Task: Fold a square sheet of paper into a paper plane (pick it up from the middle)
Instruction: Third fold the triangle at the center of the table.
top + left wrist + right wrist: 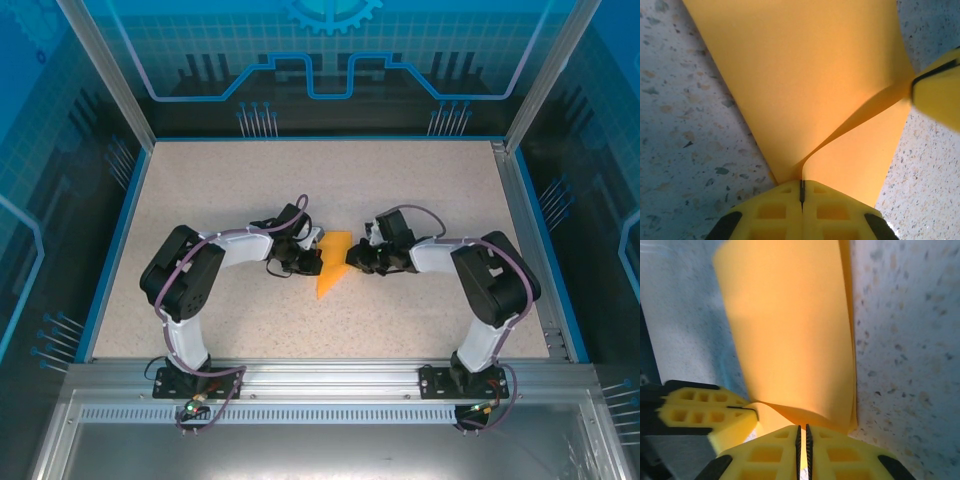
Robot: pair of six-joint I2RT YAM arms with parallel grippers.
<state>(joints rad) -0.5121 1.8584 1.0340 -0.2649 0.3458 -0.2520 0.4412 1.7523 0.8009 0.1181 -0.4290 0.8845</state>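
From my station, I saw the paper (333,262) near the middle of the speckled table (200,180). It was orange-yellow and folded into a long shape that tapered to a point at the near end. The 2 arms met at it from opposite sides, with the left gripper (307,258) at its left edge and the right gripper (352,257) at its right edge.

On the left wrist camera, the left tool's 2 yellow pads (775,210) were pressed flat together. They pinched a raised crease of the paper, which ran across towards the other tool's pad.

On the right wrist camera, that tool's pads (832,455) showed a small gap, close to the lifted edge of the paper. The rest of the paper lay on the table.
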